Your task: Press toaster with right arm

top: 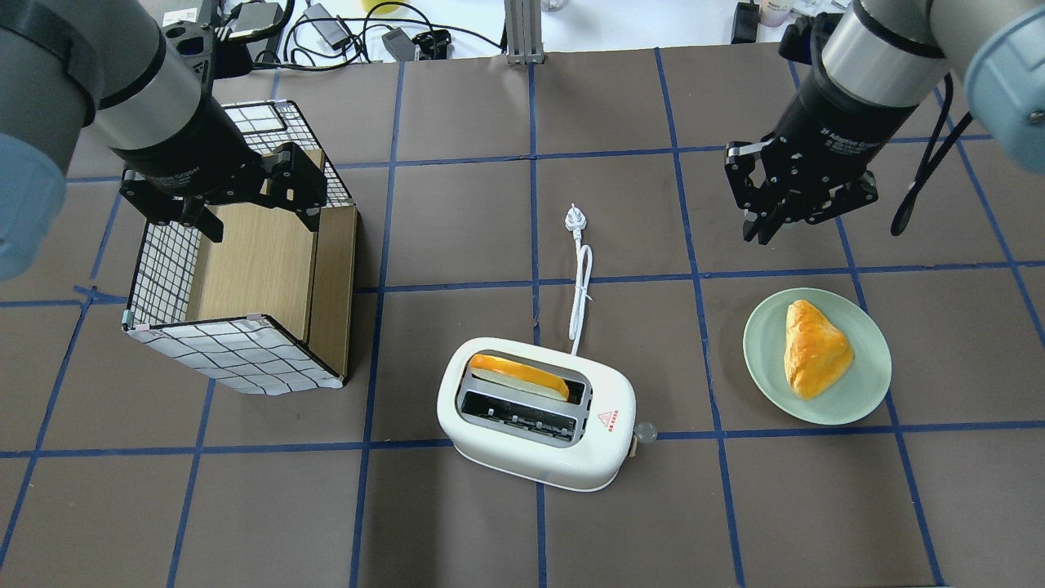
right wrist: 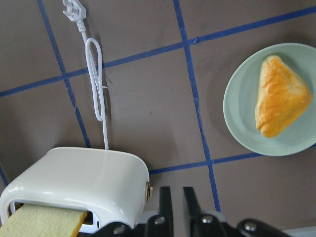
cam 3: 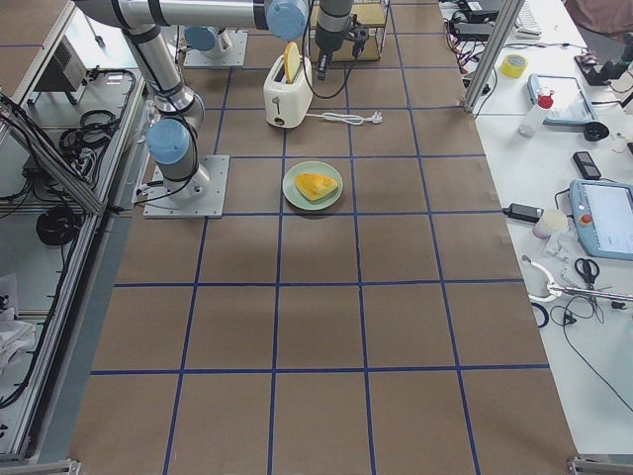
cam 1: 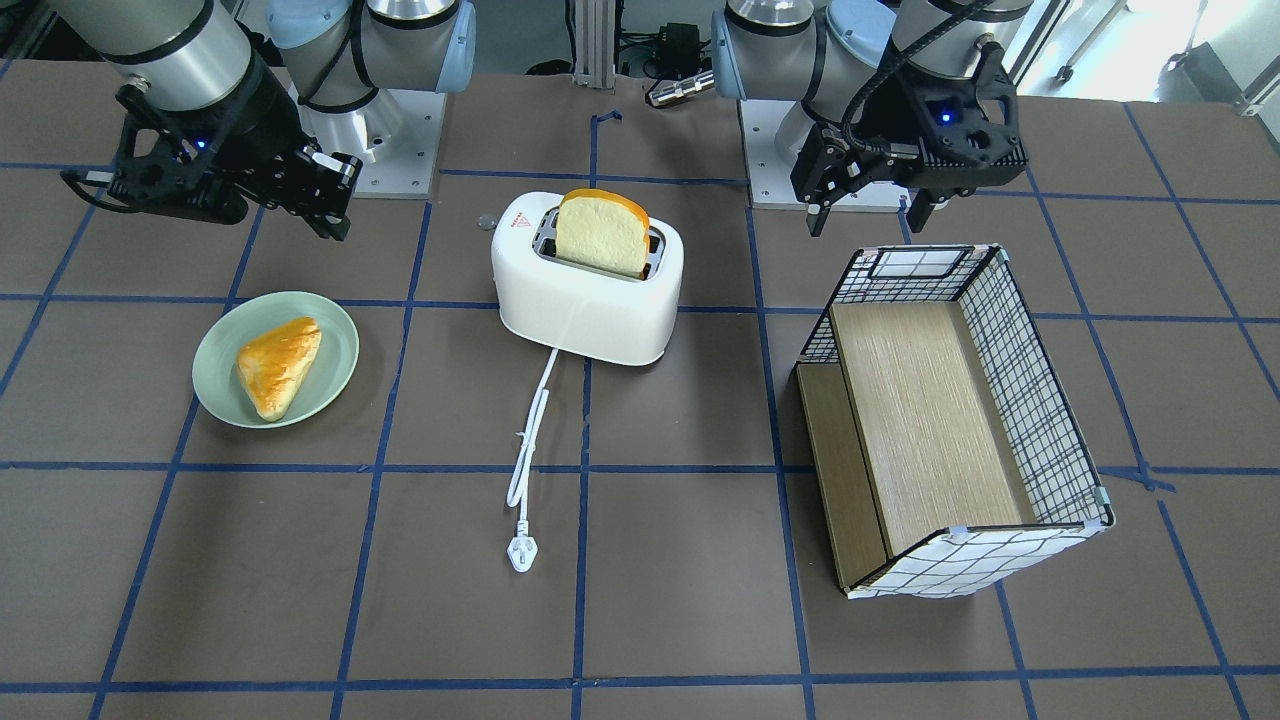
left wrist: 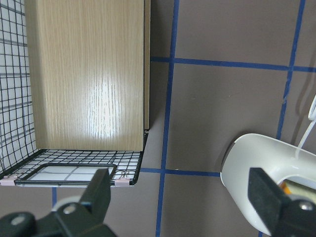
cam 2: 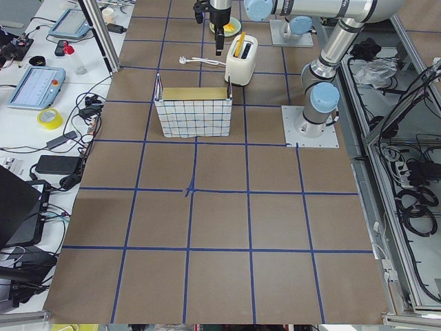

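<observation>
Overhead exterior: my right claw (top: 763, 224), pressed nearly together, hovers well apart from the toaster (top: 531, 457) mid-table. Its lever knob (top: 645, 431) looks unpressed, bread slice (top: 518, 374) standing high; pressing remains.

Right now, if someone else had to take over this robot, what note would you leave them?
Left gripper: open, empty, hanging over the checked basket.
Right gripper: shut, empty, in the air past the green plate holding a pastry, clear of the toaster.
Toaster: mid-table, cord lying loose, bread slice standing high in one slot, grey lever knob on the end nearest the plate.
Done: nothing pressed yet, it seems.
Left: bring the right gripper to the knob and push it down.
</observation>
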